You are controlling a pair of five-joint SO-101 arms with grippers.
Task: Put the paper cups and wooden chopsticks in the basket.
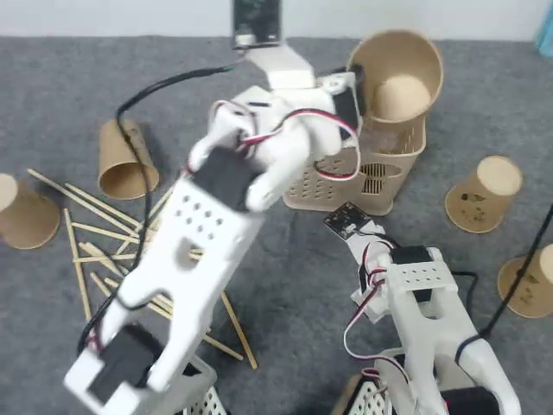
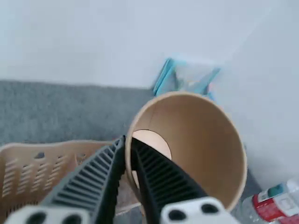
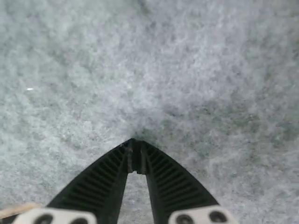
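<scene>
Left gripper (image 2: pixel 128 140) stretched out, pinching cup (image 2: pixel 201 140) rim over basket (image 2: pixel 28 165) at 1 o'clock; right gripper (image 3: pixel 135 154) closed, empty, above grey carpet (image 3: pixel 187 70).

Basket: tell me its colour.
The basket is beige, with slotted walls; the high view shows it best.

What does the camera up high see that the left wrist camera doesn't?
High view adds: pale wooden chopsticks scattered on the grey carpet, and a brown paper cup lying sideways. Left wrist view adds: a clear plastic bottle with a red label. Both: the beige slotted plastic basket and the tan paper cup pinched by the left claw.
</scene>
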